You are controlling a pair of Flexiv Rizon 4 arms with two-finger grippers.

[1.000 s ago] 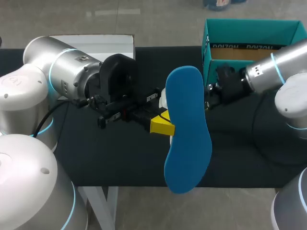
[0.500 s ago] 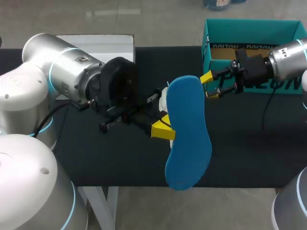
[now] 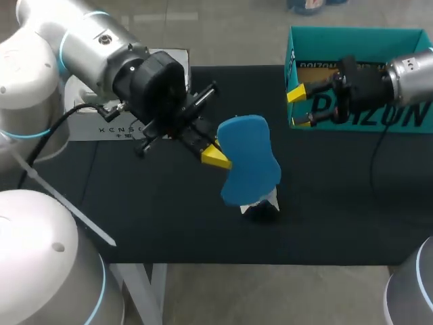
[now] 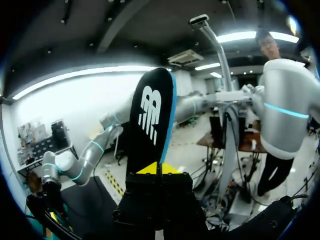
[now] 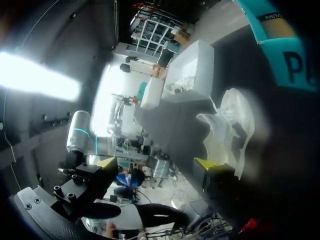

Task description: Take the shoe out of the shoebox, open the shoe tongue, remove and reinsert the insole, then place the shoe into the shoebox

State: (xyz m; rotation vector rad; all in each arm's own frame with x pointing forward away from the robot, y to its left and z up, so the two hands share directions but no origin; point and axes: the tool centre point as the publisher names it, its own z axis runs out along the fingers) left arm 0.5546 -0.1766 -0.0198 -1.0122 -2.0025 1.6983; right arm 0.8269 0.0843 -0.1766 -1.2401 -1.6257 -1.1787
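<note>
The shoe (image 3: pixel 260 205) sat out on the table (image 3: pixel 169 223), mid-frame; our left pincer (image 3: pixel 215 156) gripped its blue insole (image 3: pixel 249 159) (already out). Our right pincer (image 3: pixel 296 107) hung open by the shoebox (image 3: pixel 358 37), upper right. Putting the insole back and boxing the shoe were left.

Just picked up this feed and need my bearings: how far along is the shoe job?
Done: the shoe is out of the shoebox, on the table, and the insole is out of it. In hand: the left tool grips the insole over the shoe; the right tool is open and empty by the shoebox. To do: reinsert the insole, then box the shoe.
</note>
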